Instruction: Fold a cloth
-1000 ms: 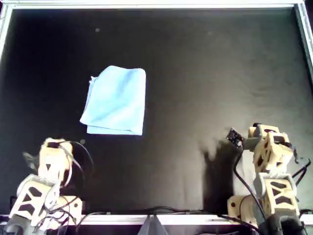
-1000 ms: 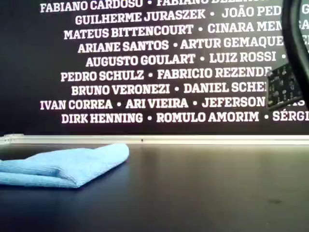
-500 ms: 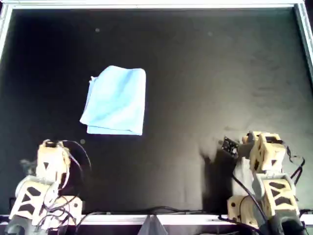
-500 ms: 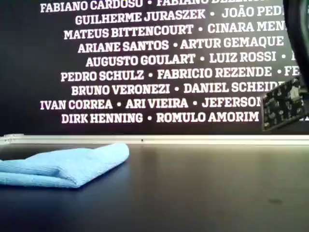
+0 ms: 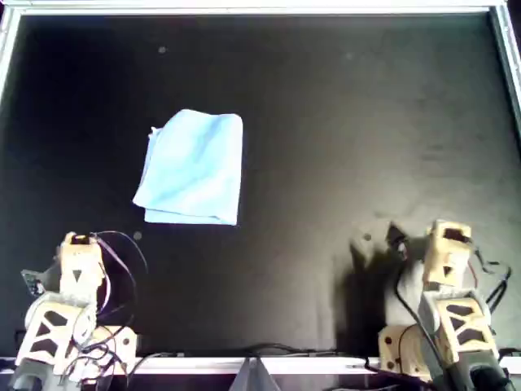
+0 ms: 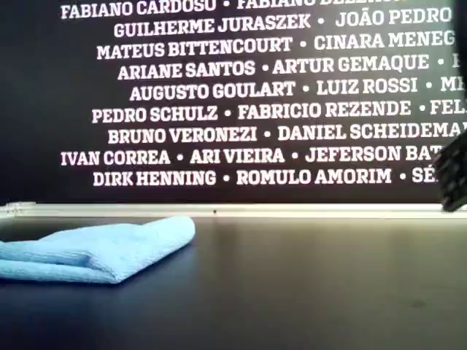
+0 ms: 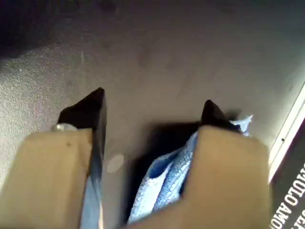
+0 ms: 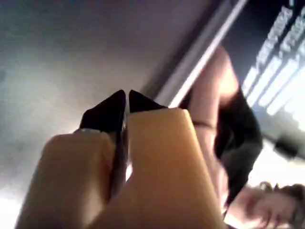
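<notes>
Your left end effector [image 7: 150,107] sits tucked at the overhead view's bottom left, fingers apart, gripping nothing. Your right end effector [image 8: 127,102], bottom right, is pressed together, empty. Beyond, the cloth [image 5: 194,167] lies folded on the tabletop [image 5: 350,122], left of centre.

cloth [image 5: 192,168] — on table [image 5: 366,122] | overhead view's left — apart from arms

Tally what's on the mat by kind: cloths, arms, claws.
Cloths: 1, the light blue cloth
Arms: 2
Claws: 2, the left claw open and the right claw shut
Total: 5
</notes>
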### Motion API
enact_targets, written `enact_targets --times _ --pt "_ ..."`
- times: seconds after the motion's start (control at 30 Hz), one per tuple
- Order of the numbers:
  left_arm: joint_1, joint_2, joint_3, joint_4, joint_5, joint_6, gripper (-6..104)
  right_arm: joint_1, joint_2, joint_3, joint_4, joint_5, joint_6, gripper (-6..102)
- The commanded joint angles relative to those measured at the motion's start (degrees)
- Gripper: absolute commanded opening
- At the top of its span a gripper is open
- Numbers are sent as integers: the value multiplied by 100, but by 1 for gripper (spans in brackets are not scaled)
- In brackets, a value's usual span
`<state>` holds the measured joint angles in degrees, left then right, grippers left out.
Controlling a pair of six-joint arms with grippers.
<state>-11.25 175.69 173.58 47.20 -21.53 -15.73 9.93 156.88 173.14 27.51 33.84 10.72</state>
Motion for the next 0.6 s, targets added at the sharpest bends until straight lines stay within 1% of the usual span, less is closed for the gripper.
enact_targets --times 0.0,0.1,0.23,0.3,0.4,0.47,0.57 --pt "141 79 -44 9 -79 -18 69 422 167 53 633 79 9 1" --pt "149 79 -44 9 -79 -18 69 589 220 44 976 79 88 1" --pt "149 79 -44 9 -70 -18 69 606 475 44 967 70 105 2" --pt "149 79 -44 9 18 -44 69 703 694 44 958 62 105 1" --pt "149 79 -44 9 18 -26 69 940 861 53 958 62 105 1" --pt "149 79 -44 9 18 -26 69 932 879 53 967 62 70 1" --pt "141 79 -44 9 18 -26 70 914 650 62 967 70 88 1"
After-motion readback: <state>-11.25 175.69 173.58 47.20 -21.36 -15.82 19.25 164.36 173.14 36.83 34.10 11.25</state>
